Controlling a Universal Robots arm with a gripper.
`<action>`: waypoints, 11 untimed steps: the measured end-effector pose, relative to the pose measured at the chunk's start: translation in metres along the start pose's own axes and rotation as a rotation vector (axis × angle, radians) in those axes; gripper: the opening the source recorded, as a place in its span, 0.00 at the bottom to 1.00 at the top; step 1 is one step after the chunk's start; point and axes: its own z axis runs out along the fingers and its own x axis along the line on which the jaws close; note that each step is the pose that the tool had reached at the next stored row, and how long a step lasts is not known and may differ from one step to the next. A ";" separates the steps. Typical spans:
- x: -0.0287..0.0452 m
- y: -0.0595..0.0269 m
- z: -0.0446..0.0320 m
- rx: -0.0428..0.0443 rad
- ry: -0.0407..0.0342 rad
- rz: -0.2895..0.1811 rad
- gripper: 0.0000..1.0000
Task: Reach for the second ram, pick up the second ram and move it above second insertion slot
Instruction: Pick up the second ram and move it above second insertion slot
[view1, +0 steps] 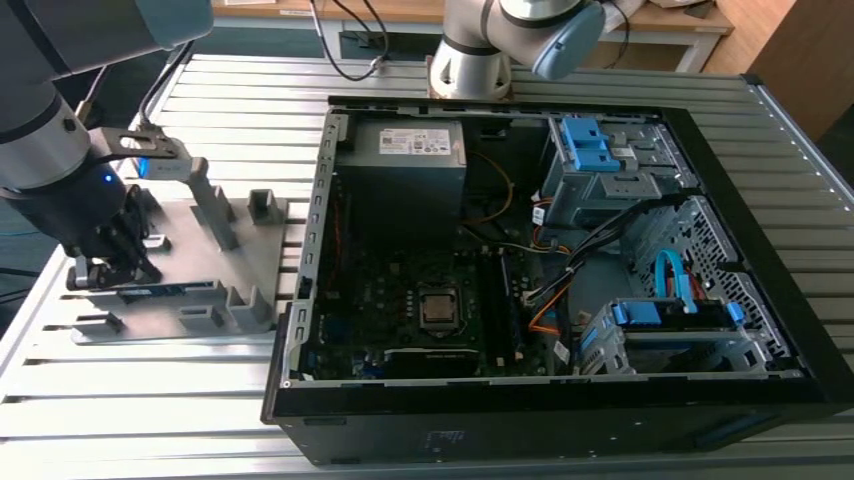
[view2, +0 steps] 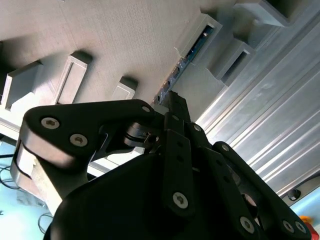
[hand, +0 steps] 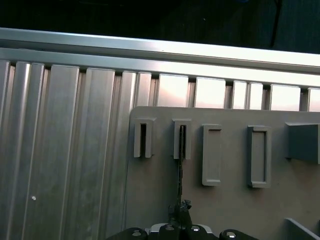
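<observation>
Gripper (view1: 111, 272) sits over edge-on second ram (hand: 180, 172)

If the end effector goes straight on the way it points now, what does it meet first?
Most likely the second ram, standing on edge in the holder plate just ahead of the end effector; the remaining gap is unclear.

Exterior view: bright, even light; computer case (view1: 534, 420) interior dark. Second wrist view: hard glare on ribbed counter (view2: 270, 125); hand (view2: 173, 100) black, underexposed, shadowing the holder plate (view2: 125, 35). First wrist view: dim; counter slats beyond the plate glare.
</observation>
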 end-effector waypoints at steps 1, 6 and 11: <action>0.0000 0.0000 0.0000 0.0000 0.0000 0.000 0.10; 0.0000 0.0000 0.0001 0.0001 0.0000 0.000 0.11; 0.0000 0.0000 0.0002 0.0000 -0.0001 0.000 0.29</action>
